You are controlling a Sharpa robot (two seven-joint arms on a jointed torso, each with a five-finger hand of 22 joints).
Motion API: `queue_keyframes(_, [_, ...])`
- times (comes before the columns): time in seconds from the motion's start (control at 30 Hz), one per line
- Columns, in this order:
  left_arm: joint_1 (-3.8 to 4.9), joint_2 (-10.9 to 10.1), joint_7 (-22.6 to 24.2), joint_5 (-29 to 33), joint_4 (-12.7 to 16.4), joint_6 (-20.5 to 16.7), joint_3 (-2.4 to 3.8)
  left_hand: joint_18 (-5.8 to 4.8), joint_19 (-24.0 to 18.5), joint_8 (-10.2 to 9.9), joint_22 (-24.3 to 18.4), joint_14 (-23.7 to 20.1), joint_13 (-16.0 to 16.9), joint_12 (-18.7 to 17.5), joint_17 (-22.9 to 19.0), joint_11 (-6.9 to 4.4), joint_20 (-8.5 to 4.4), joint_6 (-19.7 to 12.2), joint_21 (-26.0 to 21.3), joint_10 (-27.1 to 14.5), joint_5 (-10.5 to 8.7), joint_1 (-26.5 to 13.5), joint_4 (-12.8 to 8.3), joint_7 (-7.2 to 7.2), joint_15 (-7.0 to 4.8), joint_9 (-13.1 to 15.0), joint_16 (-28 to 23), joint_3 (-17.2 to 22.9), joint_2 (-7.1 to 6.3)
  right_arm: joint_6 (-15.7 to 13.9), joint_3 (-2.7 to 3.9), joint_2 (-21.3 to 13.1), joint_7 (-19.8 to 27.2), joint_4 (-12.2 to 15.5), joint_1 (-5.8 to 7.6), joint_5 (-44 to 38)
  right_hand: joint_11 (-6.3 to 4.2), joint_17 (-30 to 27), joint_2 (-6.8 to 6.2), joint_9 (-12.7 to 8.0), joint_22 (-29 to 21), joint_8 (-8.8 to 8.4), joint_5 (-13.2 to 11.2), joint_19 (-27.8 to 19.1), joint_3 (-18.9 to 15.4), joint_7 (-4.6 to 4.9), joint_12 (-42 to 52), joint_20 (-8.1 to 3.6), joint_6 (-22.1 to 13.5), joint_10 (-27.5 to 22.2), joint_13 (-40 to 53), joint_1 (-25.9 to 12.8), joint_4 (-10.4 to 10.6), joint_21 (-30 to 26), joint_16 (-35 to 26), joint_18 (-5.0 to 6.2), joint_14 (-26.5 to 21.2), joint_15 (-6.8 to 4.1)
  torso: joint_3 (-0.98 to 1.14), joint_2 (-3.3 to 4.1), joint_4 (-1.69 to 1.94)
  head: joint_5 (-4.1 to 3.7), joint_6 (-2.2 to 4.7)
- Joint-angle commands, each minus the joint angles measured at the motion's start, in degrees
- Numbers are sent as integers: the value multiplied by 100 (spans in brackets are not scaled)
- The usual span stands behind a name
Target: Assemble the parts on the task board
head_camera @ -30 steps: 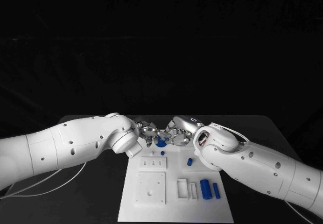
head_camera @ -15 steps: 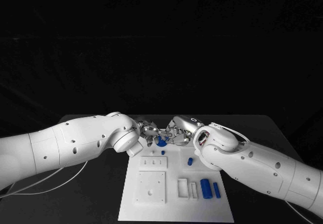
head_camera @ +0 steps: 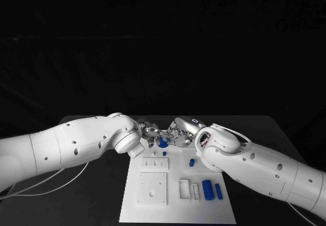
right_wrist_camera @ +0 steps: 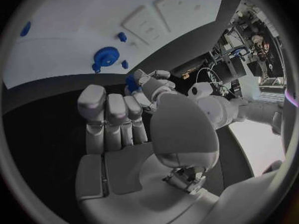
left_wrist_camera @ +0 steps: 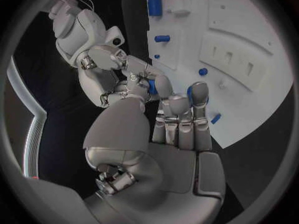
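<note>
Both hands meet at the far end of the task board [head_camera: 176, 207], fingertips together over its far edge.

Left hand [head_camera: 147, 130]: fingers curled in, pinching a small blue part [head_camera: 161, 140] between them. In the left wrist view the blue piece [left_wrist_camera: 151, 86] sits at the fingertips where the two hands touch; another blue bit shows at a fingertip [left_wrist_camera: 198, 92] of the left hand, can't tell if it's a separate piece.

Right hand [head_camera: 182, 133]: fingers also curled toward the same blue part, touching it. In the right wrist view the part [right_wrist_camera: 132, 82] is at the meeting point of both hands' fingertips. Can't tell which hand carries the load; both are closed on it.

Rest of the board, head view:
- small blue peg [head_camera: 164, 153] just near of the hands, standing on the board
- short blue cylinder [head_camera: 191, 163] right of the slotted block [head_camera: 155, 164]
- two longer blue cylinders [head_camera: 207, 190] and [head_camera: 218, 191] lying side by side at near right, next to white upright pieces [head_camera: 184, 189]
- square white plate [head_camera: 152, 188] at near left

Right wrist view also shows a blue gear [right_wrist_camera: 106, 57] lying flat on the board, near its far end.

The board lies on the black desk [head_camera: 272, 132].
</note>
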Motion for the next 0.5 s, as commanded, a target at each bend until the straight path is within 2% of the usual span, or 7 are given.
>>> queue_keyframes(0.03, [11,50,103,6,36,117,16,-70,-12,3,10,-44,-4,1,3,-47,-29,-6,-25,223,141,31,-107,-28,-5,-37,33,-11,95,99,-11,39,65,36,-11,-63,-16,5,68,6,619,22,19,23,-18,-4,-2,-10,45,12,2,13,-13,32,21,-68,18,-18,0,-1,0,-4,-3])
queue_keyframes(0.1, [11,55,89,-11,33,126,16,-72,-11,3,13,-44,-5,-2,1,-48,-30,-3,-25,222,215,51,-169,-29,-6,-67,32,-33,119,98,-12,42,57,38,-12,-69,-17,4,69,6,621,22,30,26,-18,-4,0,-10,45,14,4,10,-13,41,18,-69,18,-18,1,-1,0,-4,-3])
queue_keyframes(0.17, [11,63,73,-32,29,138,16,-73,-7,4,18,-40,-1,3,18,-51,-32,6,-27,226,212,42,-230,-33,-7,-115,44,-79,152,97,-13,45,46,40,-12,-77,-17,7,66,6,620,21,43,25,-17,-3,2,-11,44,15,5,9,-17,37,20,-68,20,-18,0,-1,0,-6,-4])
queue_keyframes(0.3, [11,81,35,-69,15,156,16,-74,-7,5,20,-35,0,8,24,-49,-32,15,-27,229,175,4,-213,-31,-7,-128,49,-105,128,96,-13,51,23,47,-12,-105,-18,9,64,7,619,23,57,25,-15,-5,7,-11,49,18,9,7,-20,35,22,-68,21,-19,-2,0,1,-7,-6])
queue_keyframes(0.4, [11,92,11,-85,2,167,16,-76,-3,5,25,-31,-1,16,31,-49,-32,28,-28,230,79,-51,-128,-28,-5,-159,53,-99,66,100,-14,53,5,53,-13,-144,-19,11,52,6,622,22,101,29,-13,-3,5,-11,46,17,9,4,-27,47,21,-68,21,-19,-4,2,0,-5,-7])
queue_keyframes(0.5, [10,96,-12,-93,-9,176,15,-72,0,9,33,-23,-7,23,45,-47,-29,45,-31,231,-25,-133,85,-14,-2,-175,61,0,-77,109,-15,53,-20,56,-13,-194,-19,11,52,6,622,22,101,29,-13,-3,5,-11,46,17,9,4,-27,47,21,-68,21,-19,-2,1,-4,-8,-6])
